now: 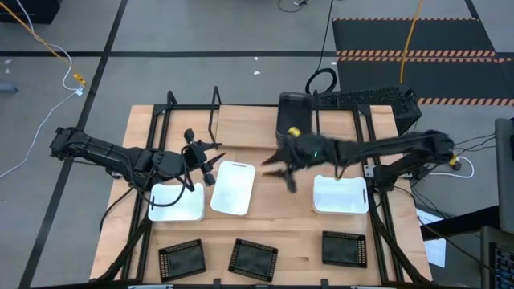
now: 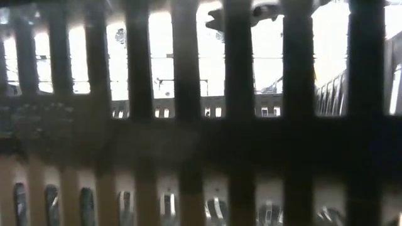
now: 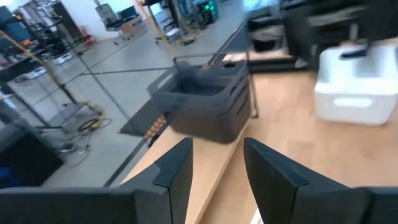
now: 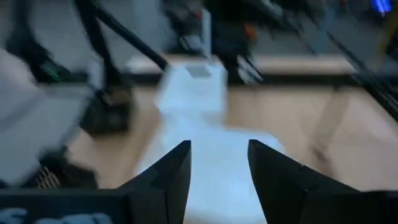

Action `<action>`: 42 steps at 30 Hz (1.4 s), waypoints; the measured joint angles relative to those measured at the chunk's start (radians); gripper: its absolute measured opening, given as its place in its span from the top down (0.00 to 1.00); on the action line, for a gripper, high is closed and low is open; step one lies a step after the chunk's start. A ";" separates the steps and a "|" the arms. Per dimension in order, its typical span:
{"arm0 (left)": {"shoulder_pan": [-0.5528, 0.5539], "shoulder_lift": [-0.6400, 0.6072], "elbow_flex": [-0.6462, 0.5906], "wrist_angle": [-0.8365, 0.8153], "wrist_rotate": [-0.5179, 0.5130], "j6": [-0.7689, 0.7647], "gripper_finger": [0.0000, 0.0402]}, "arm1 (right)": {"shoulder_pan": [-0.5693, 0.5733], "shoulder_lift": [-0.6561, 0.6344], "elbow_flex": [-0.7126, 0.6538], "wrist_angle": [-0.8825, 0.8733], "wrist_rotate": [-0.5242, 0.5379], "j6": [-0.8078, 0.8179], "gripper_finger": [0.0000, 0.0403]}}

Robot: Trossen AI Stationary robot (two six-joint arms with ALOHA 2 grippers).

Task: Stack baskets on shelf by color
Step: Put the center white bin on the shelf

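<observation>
At the table's near edge, around six o'clock, three black trays [image 1: 182, 260] [image 1: 253, 258] [image 1: 344, 247] lie apart in a row, untouched as far as I can judge. Beyond them, three white baskets [image 1: 176, 202] [image 1: 234, 188] [image 1: 340, 194] sit separately across mid-table, with the left gripper [image 1: 207, 161] at about ten o'clock and the right gripper [image 1: 279, 170] near centre, both hovering empty with fingers parted. Farthest off, at one o'clock, the dark grey baskets [image 1: 297, 112] look already nested on the shelf [image 1: 241, 120], so white and black likely remain.
</observation>
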 joint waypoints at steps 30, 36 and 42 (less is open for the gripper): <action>0.045 -0.072 0.000 -0.341 -0.060 -0.113 0.63 | 0.262 0.744 0.686 -0.480 0.245 0.083 0.53; 0.045 -0.072 0.000 -0.347 -0.062 -0.113 0.63 | 0.259 0.736 0.665 -0.554 0.177 0.068 0.65; 0.045 -0.072 0.000 -0.351 -0.062 -0.114 0.63 | 0.252 0.734 0.662 -0.634 0.164 0.068 0.82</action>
